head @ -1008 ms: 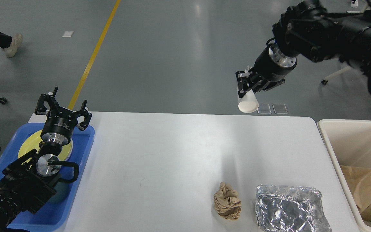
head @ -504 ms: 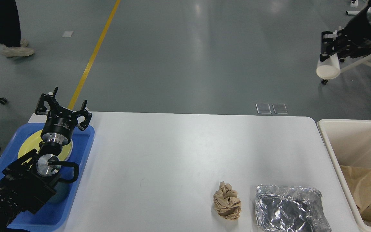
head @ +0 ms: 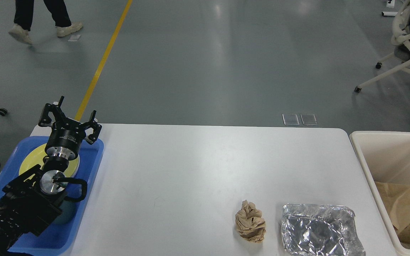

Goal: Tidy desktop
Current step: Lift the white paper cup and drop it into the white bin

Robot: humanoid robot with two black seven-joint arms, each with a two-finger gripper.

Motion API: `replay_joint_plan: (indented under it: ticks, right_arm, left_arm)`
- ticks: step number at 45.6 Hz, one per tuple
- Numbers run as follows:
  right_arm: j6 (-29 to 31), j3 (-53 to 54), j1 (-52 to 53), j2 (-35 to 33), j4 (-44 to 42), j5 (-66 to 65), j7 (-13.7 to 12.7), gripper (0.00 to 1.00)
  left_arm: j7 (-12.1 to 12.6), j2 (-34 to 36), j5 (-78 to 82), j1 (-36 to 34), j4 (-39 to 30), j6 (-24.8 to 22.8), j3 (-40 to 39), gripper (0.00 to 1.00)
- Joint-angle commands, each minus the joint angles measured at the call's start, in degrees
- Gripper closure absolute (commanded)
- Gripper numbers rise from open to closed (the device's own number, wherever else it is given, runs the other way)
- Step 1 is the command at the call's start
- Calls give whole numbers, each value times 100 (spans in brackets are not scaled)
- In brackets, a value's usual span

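Over at nine o'clock, the left gripper [head: 69,115] hovers with jaws spread, empty, above the blue tray [head: 94,156]. Right arm's out of sight. On the desktop [head: 190,167], crumpled paper [head: 250,221] and foil [head: 319,229] wait near the bin [head: 365,156] at four o'clock, handy for binning.

A glossy grey floor [head: 205,60] is seen, crossed by a yellow line [head: 101,64]. A wheeled chair [head: 406,46] stands far right; walking legs [head: 41,17] are glimpsed top left.
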Motion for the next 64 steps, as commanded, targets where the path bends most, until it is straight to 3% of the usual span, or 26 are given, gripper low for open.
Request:
replay_joint_plan:
  ticks: [1, 12, 35, 36, 37, 39, 41, 48, 64]
  right_arm:
    - [-1070, 196, -560, -293, 2, 152, -1, 100]
    - [-2557, 1057, -1834, -311, 2, 179, -1, 100]
    - [-3480, 3237, -3935, 137, -95, 416, 17, 100]
    - [-3498, 3272, -3979, 163, -147, 486, 17, 95]
    - [-3507, 3299, -4032, 207, -200, 556, 17, 83]
    - [-3516, 3334, -4111, 269, -314, 688, 17, 50]
    - [-3533, 3343, -4155, 295, -385, 794, 17, 30]
    - [-3516, 3334, -4208, 304, -359, 900, 17, 26]
    - [-3393, 3211, -4015, 76, 63, 891, 8, 6]
  left_arm:
    - [0, 1, 0, 0, 0, 0, 0, 3]
    - [0, 1, 0, 0, 0, 0, 0, 3]
    - [0, 1, 0, 0, 0, 0, 0, 3]
    - [0, 1, 0, 0, 0, 0, 0, 3]
    - [0, 1, 0, 0, 0, 0, 0, 3]
    - [0, 1, 0, 0, 0, 0, 0, 3]
    - [0, 1, 0, 0, 0, 0, 0, 3]
    - [0, 1, 0, 0, 0, 0, 0, 3]
    - [0, 1, 0, 0, 0, 0, 0, 3]
